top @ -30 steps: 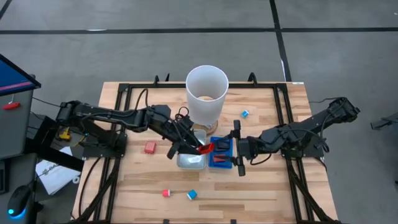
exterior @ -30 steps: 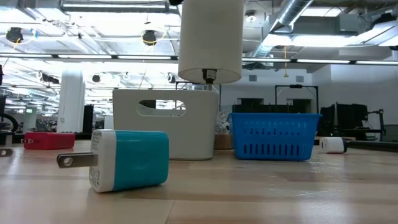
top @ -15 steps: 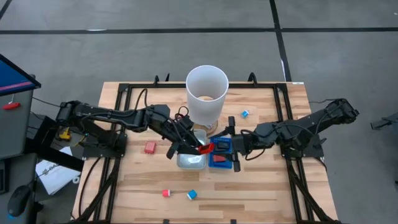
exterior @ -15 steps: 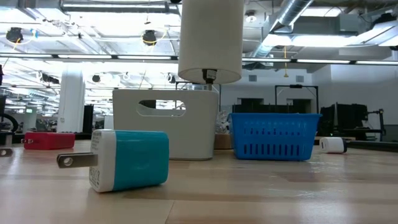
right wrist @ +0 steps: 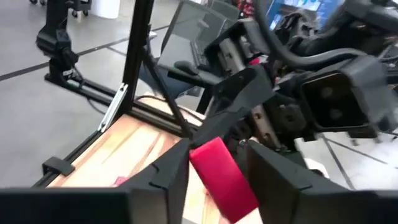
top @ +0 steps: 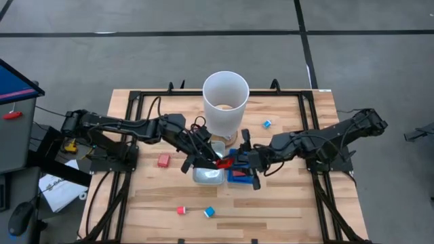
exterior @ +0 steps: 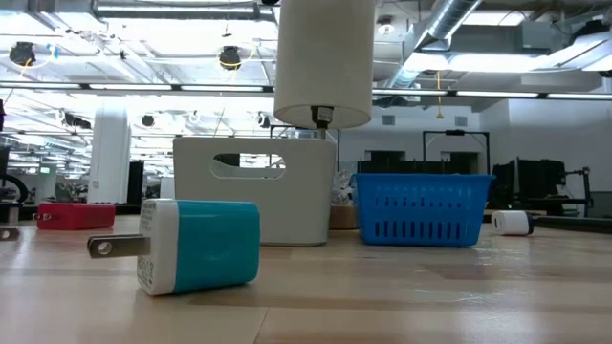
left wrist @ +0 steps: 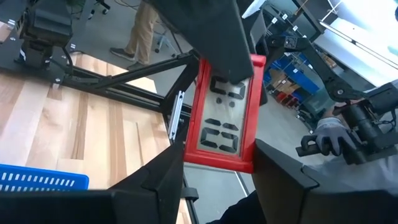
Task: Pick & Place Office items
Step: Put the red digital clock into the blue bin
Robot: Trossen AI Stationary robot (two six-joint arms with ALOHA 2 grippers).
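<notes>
From above, the left end effector (top: 215, 162) holds a red block (top: 224, 163) over the middle of the table (top: 285, 203), above the seam between the silvery tray (top: 208, 175) and the blue tray (top: 239, 173), just in front of the tall white lamp (top: 225, 102). The right end effector (top: 241, 161) has its fingers at the block's other end. Loose pieces lie apart: a red one (top: 163, 160), a small red one (top: 181, 211), a blue one (top: 209, 212) and another blue one (top: 267, 124). The low view shows a teal plug adapter (exterior: 196, 245) and a blue basket (exterior: 422, 207). The left wrist view shows the red block (left wrist: 225, 115) clamped between its dark fingers (left wrist: 208, 34). The right wrist view shows the red block (right wrist: 222, 178) between its own fingers (right wrist: 163, 174), with narrow gaps on both sides, so they stand around it without gripping.
</notes>
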